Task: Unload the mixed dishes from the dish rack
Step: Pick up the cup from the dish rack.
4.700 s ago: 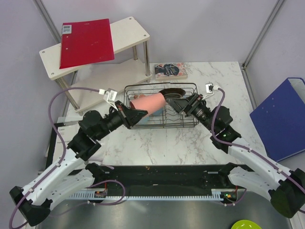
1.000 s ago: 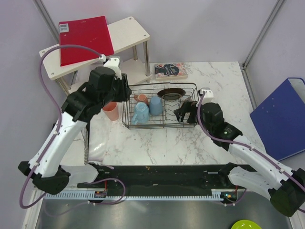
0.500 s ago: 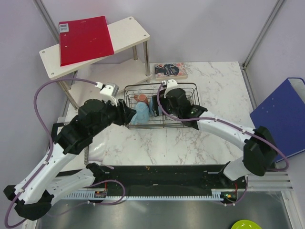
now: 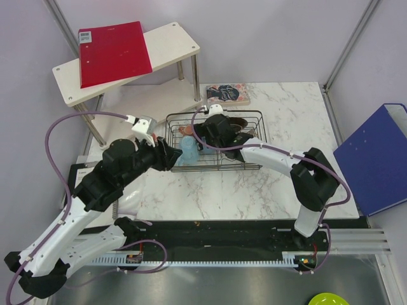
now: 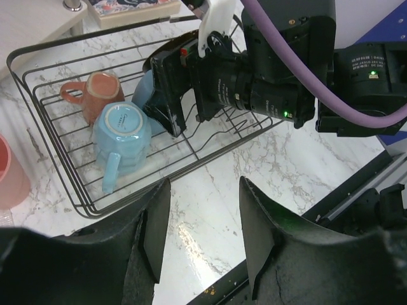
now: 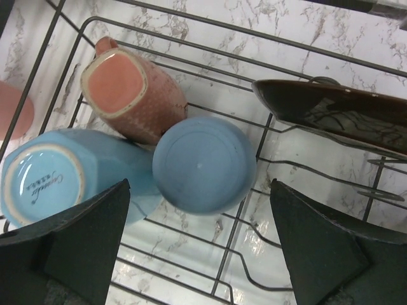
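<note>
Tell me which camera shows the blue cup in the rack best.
The right wrist view: the blue cup sits upside down, its whole base unobstructed, framed by the open right pincer. The left wrist view shows only a sliver of it beside that pincer; in the top view the right arm covers it.

Contents, placed from the blue cup:

- Blue cup (image 6: 203,164): upside down in the dish rack (image 6: 227,251), base up, mid-frame.
- Light-blue mug (image 6: 48,184): upside down, touching the blue cup's left side; lettering on its base.
- Small pink cup (image 6: 130,95): tipped, up-left of the blue cup and against it.
- Dark plate (image 6: 337,114): on edge, up-right, apart from the blue cup.
- Pink tumbler (image 6: 13,108): far left, outside the rack wire; only a sliver shows.
- Right gripper (image 6: 197,190): fingers (image 6: 70,248) spread wide either side of the blue cup.
- Marble table (image 6: 331,25): underneath.
</note>
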